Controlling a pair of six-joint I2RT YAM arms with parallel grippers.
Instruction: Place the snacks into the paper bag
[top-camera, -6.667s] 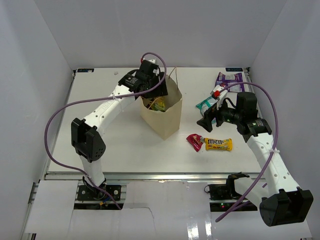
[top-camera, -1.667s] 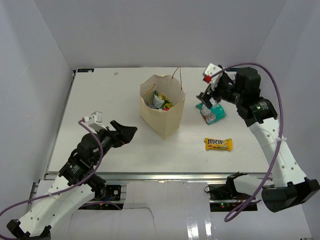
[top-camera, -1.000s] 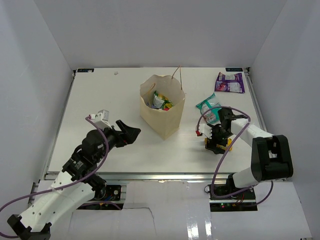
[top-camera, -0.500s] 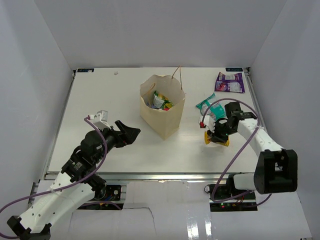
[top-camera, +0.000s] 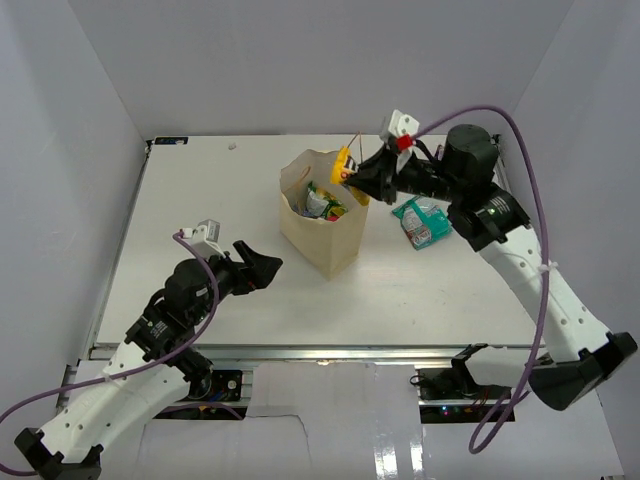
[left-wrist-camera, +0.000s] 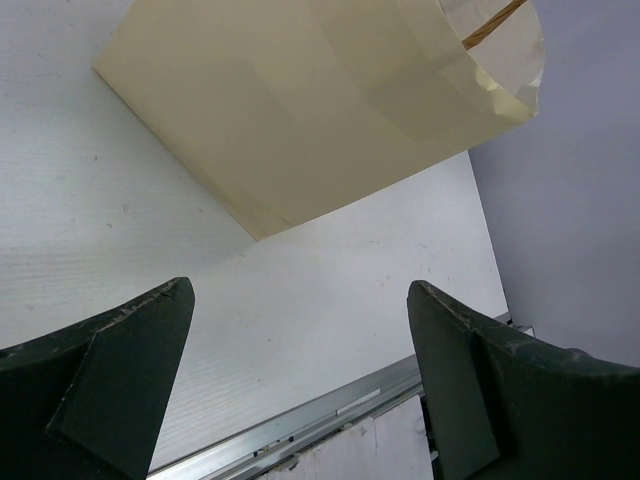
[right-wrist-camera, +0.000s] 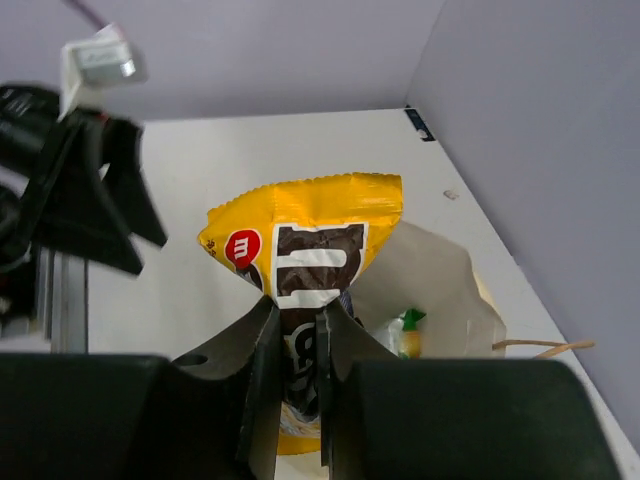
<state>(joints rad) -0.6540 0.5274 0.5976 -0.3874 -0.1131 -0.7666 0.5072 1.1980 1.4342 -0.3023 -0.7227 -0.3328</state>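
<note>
Yellow M&M's packet (right-wrist-camera: 300, 215) is pinched in my right gripper (right-wrist-camera: 297, 335) above the paper bag (top-camera: 322, 240); left gripper (top-camera: 258, 268) gapes empty

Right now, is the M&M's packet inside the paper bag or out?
Out: the right gripper holds the M&M's packet in the air above the open paper bag.

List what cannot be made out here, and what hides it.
- Top view: the bag hides most of its contents; only a green-yellow packet and bits of others show.
- Left wrist view: mostly the bag's outside shows, cut by the top edge.
- Right wrist view: right gripper covers the lower half of the M&M's packet.
- Top view: print on the teal packet too small.
</note>
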